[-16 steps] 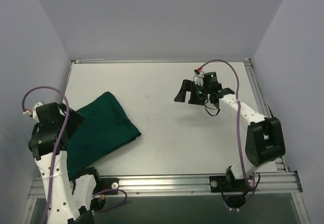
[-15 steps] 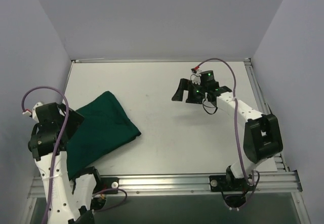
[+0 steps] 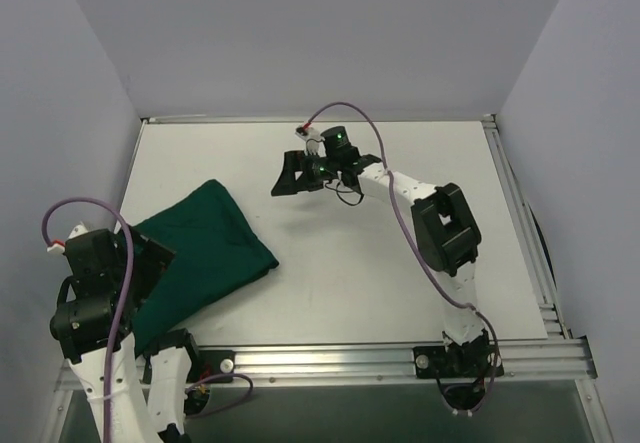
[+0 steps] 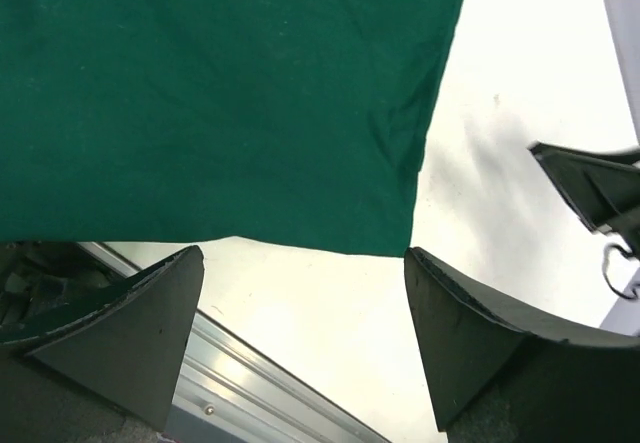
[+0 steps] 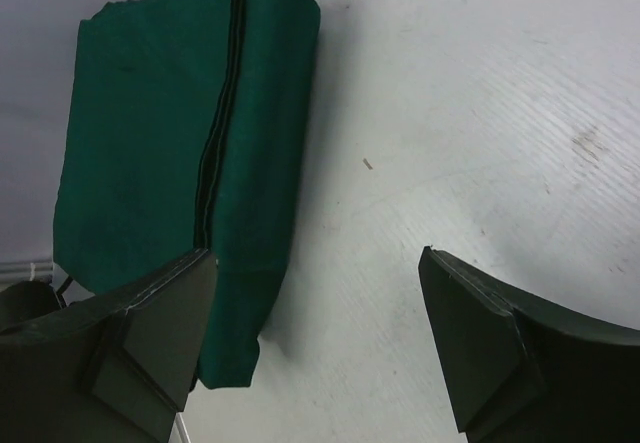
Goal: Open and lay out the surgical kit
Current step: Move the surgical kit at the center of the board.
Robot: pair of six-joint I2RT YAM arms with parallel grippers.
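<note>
The surgical kit shows as a folded dark green cloth bundle (image 3: 205, 248) lying at the left of the white table (image 3: 360, 263), still wrapped shut. My left gripper (image 3: 150, 263) hangs open over the bundle's near left part; in the left wrist view the cloth (image 4: 220, 93) fills the top, and bare table lies between the gripper's (image 4: 305, 303) fingers. My right gripper (image 3: 290, 175) hovers open above the table's back middle, to the right of the bundle. In the right wrist view the cloth (image 5: 160, 143) shows a dark fold seam, left of the gripper (image 5: 315, 303).
An aluminium rail (image 3: 330, 358) runs along the table's near edge, also seen as a rail (image 4: 250, 363) under the left gripper. Grey walls close in the left, back and right sides. The right gripper's tip (image 4: 590, 188) shows at the left wrist view's right edge.
The right arm has swung left from the back right toward the back middle, nearer the bundle. The left wrist has dropped slightly toward the near edge. The cloth has not moved.
</note>
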